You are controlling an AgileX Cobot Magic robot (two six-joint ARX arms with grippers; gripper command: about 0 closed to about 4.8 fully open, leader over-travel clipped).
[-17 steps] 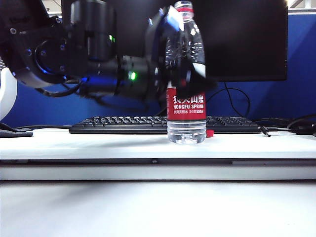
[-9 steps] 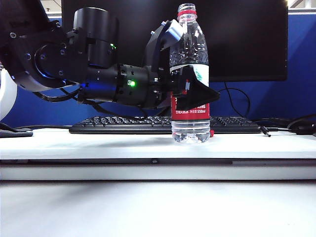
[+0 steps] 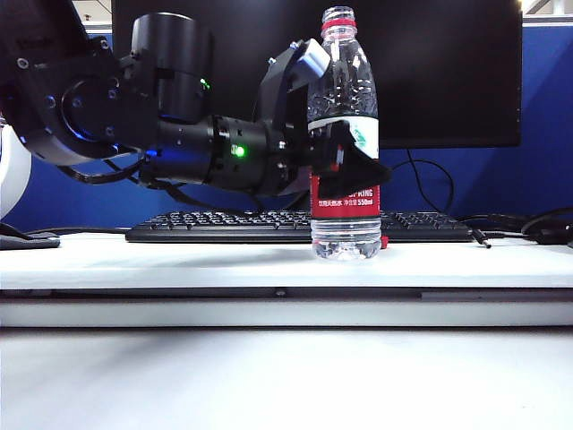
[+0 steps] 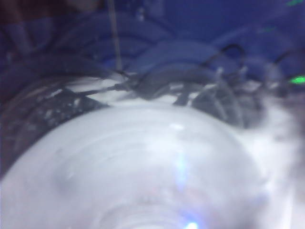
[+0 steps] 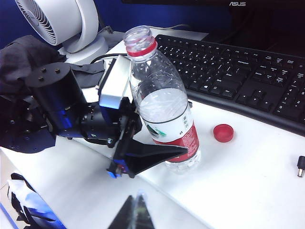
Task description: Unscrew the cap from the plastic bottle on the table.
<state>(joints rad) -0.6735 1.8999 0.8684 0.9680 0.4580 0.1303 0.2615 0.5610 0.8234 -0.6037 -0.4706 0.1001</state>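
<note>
The plastic bottle (image 3: 344,134) is now being stood upright between the left gripper (image 5: 143,138)'s spread jaws — released; the cap (image 5: 223,132) is already lying off, beyond them, so only withdrawal is being called for — the right gripper (image 5: 135,213) is being kept shut.

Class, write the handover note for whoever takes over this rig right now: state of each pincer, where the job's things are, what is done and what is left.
Left pincer: open, its black fingers flank the tall clear plastic bottle at label height; contact cannot be told.
Right pincer: shut, empty, held up above the near part of the white table, away from the bottle.
Bottle: upright on the table in front of the black keyboard, mouth open, only the red collar ring on its neck.
Small round red cap: off, lying on the table between bottle and keyboard.
Done: cap unscrewed and set down.
Left: draw the left pincer clear of the bottle.
</note>
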